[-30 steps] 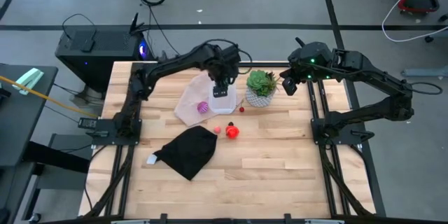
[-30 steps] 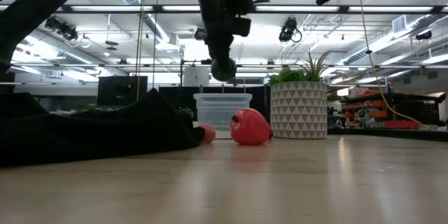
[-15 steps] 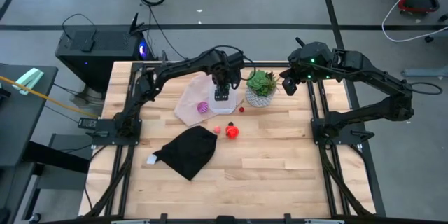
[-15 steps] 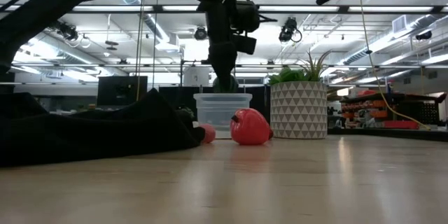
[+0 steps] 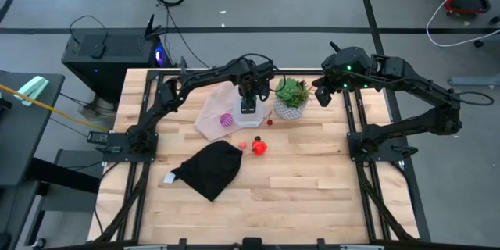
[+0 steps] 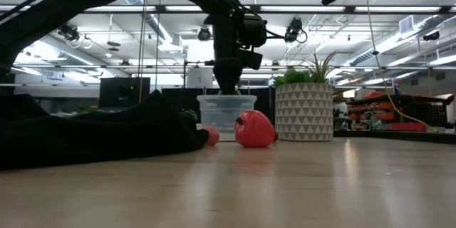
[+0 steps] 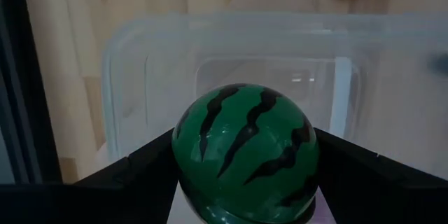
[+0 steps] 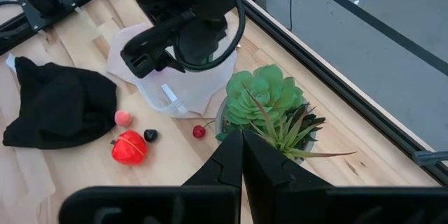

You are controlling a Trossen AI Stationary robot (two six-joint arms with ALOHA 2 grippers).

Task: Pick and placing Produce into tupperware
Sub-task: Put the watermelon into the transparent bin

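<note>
Holding a glossy green ball with dark watermelon stripes [image 7: 245, 155] between its two dark fingers, the left gripper [image 5: 248, 106] hangs directly over the small clear plastic tub with rounded corners [image 7: 231, 63], its jaws clenched on the ball's sides. The ball looks like smooth hard plastic, probably light and slippery, so a grip across its widest part, as here, seems the safest hold. The tub's thin translucent walls look flexible and light; a nudge could slide it on the pale wooden tabletop [image 5: 312, 180].

In the right wrist view a shiny red strawberry-shaped toy [image 8: 129, 147], a small matte pink ball [image 8: 123, 117], a tiny black piece [image 8: 150, 135] and a small red cherry-like bit [image 8: 199, 131] lie on the wood near the tub. The high view shows a magenta-purple piece [image 5: 226, 120] on a pale translucent sheet [image 5: 209, 117].

The right gripper [image 8: 241, 155] waits above a spiky green succulent [image 8: 269, 108], its jaws pressed together on nothing.
</note>
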